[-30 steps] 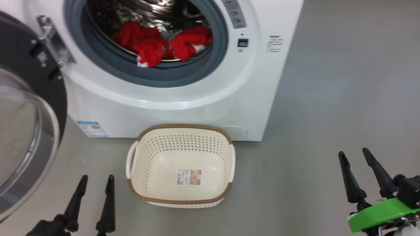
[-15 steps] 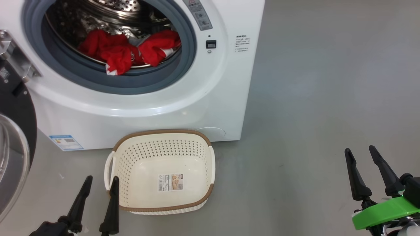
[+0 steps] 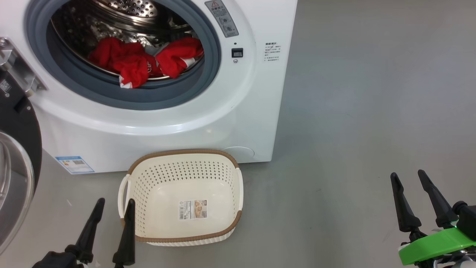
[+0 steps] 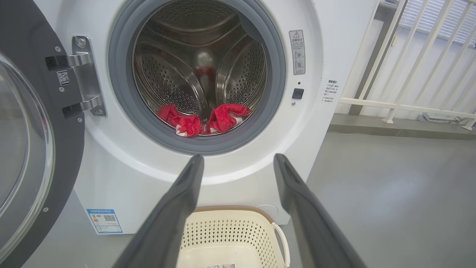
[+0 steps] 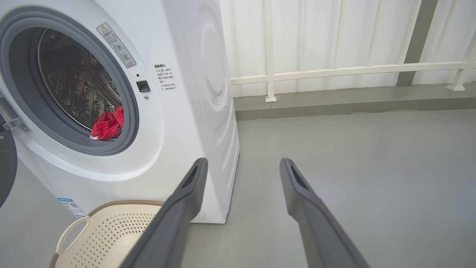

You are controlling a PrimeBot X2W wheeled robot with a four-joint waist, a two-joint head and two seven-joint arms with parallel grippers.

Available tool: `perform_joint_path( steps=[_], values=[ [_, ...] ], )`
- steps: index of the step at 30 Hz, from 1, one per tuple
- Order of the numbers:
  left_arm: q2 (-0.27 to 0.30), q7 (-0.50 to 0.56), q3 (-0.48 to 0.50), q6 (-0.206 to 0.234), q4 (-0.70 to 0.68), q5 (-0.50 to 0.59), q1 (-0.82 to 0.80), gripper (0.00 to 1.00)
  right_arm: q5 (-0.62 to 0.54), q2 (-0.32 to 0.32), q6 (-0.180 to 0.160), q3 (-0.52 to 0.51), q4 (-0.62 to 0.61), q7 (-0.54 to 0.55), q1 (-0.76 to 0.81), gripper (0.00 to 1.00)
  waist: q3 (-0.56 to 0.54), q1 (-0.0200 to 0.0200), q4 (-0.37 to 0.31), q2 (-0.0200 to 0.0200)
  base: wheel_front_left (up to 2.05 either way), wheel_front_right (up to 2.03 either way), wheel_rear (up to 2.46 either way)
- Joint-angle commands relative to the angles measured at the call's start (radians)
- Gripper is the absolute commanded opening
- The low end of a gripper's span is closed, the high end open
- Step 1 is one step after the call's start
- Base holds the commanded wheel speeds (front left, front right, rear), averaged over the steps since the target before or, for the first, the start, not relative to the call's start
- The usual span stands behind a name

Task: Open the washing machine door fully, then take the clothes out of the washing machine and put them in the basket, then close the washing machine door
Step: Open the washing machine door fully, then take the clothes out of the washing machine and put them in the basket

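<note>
Door (image 3: pixel 22 126) stands open; clothes (image 3: pixel 143 61) lie in the far drum (image 3: pixel 122 18), basket (image 3: pixel 186 152) empty; left fingers (image 3: pixel 91 223) and right fingers (image 3: pixel 403 210) splayed, holding nothing.

The washing machine (image 3: pixel 186 126) takes up the ten to twelve o'clock part of the scene. Its door (image 3: pixel 18 123) is swung wide at nine o'clock. The red clothes (image 3: pixel 141 61) lie heaped at the front lip of the steel drum, one corner drooping onto the grey rubber ring. The basket (image 3: pixel 186 152) sits on the grey floor (image 3: pixel 353 111) just in front of the machine, at six o'clock from the opening, a sticker (image 3: pixel 193 209) on its bottom. The left gripper (image 3: pixel 115 203) stands at seven o'clock, fingers apart, one overlapping the basket's near-left corner. The right gripper (image 3: pixel 407 175), at four o'clock, is spread too, over the floor.
</note>
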Motion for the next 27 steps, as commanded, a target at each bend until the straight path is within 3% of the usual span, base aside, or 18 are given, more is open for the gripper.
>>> perform_joint_path(
  steps=[1,19,27],
  values=[
    [0.011,-0.004,0.033,-0.006,-0.031,-0.004,-0.003,1.0,-0.007,-0.02,0.005,0.011,-0.026,-0.006,-0.001,1.0,-0.002,0.0,0.002,0.0,0.0,0.0,0.0],
    [0.011,-0.004,0.036,-0.006,-0.039,0.0,-0.003,1.0,-0.007,-0.016,0.005,0.017,-0.028,-0.006,0.0,1.0,-0.001,0.0,0.007,0.0,0.02,-0.02,0.0],
    [0.018,-0.004,0.038,-0.006,-0.042,-0.004,-0.014,1.0,-0.006,-0.014,0.005,0.02,-0.026,-0.006,-0.008,1.0,0.009,0.0,0.006,0.0,0.71,-0.72,0.01]
  ],
)
